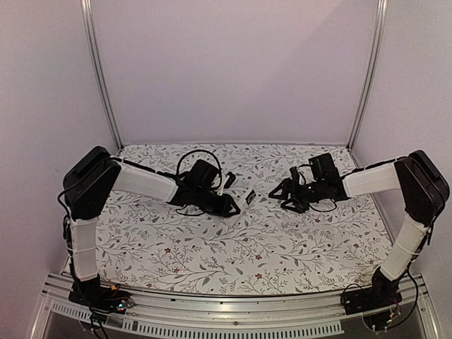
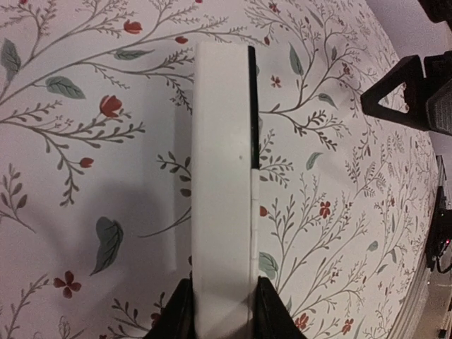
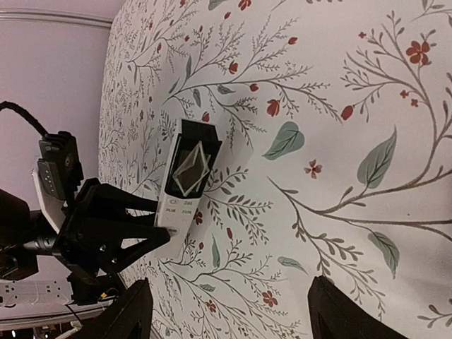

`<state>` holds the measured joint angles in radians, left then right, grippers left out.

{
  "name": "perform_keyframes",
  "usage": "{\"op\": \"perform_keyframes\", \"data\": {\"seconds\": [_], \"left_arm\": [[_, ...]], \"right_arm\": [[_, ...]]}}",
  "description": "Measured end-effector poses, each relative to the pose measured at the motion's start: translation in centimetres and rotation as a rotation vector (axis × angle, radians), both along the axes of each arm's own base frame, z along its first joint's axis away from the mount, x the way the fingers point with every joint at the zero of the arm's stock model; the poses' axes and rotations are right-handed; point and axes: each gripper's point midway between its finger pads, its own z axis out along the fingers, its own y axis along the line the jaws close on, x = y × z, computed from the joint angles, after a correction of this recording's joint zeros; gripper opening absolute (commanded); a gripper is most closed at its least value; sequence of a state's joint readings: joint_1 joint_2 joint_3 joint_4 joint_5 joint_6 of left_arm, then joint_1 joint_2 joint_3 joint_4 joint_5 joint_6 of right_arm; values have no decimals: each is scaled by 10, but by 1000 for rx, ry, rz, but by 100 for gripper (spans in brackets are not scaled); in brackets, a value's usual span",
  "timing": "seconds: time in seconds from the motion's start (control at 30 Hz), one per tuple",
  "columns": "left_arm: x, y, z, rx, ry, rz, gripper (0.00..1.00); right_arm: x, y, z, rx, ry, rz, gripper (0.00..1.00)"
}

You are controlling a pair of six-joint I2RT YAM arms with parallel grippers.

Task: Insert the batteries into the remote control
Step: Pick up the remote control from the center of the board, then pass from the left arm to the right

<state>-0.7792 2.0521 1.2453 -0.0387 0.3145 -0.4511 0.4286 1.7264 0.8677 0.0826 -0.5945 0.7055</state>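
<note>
Your tabletop [image 1: 212, 261] is walled at the left, back and right, with a metal rail [image 1: 233, 308] along the near edge. The widest open stretch of cloth lies between the rail and both tools. Your left tool [image 2: 222, 314] is clamped on one end of the remote control [image 2: 222, 176], above the middle of the tabletop. Its long axis runs straight out from the fingers. Its free end, with the dark patch, points to the back and right, past your right tool [image 3: 240, 311], which is spread wide and near but not touching.
</note>
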Motion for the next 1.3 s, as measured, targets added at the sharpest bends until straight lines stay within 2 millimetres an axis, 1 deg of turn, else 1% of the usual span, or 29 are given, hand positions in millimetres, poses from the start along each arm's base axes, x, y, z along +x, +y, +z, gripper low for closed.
{"op": "perform_keyframes", "data": {"seconds": [0.1,0.2,0.37,0.43,0.53,0.7,0.77,0.83,0.9,0.97,1.03,1.07,1.1,1.23,1.3], "left_arm": [[0,-7,2,-78,6,35,15],[-3,-14,4,-133,6,53,15],[-11,-32,17,-226,-8,56,15],[-13,-37,22,-256,-12,55,15],[-14,-40,26,-288,-12,56,15],[-15,-40,28,-327,-6,70,15],[-15,-39,28,-336,-3,75,15],[-16,-39,28,-340,2,80,15],[-16,-38,27,-339,6,88,16],[-16,-37,26,-338,8,93,16],[-16,-36,25,-338,7,95,20],[-17,-36,24,-338,7,95,24],[-17,-36,24,-339,6,95,30],[-18,-36,25,-346,1,93,58],[-19,-34,28,-347,-12,88,75]], "right_arm": [[6,18,-2,-1,15,0,76],[12,33,2,4,11,-1,73],[26,56,13,17,-8,-3,67],[30,61,12,9,-9,-8,66],[29,64,8,-14,-5,-14,61],[29,64,5,-58,3,-26,40],[30,64,5,-70,-4,-25,34],[31,66,5,-74,0,-23,30],[32,68,4,-70,10,-25,28],[32,70,4,-65,16,-24,24],[31,71,4,-62,21,-20,17],[31,72,3,-62,24,-19,15],[31,72,3,-62,27,-18,13],[30,72,4,-68,30,-11,10],[28,70,1,-88,39,-6,10]]}}
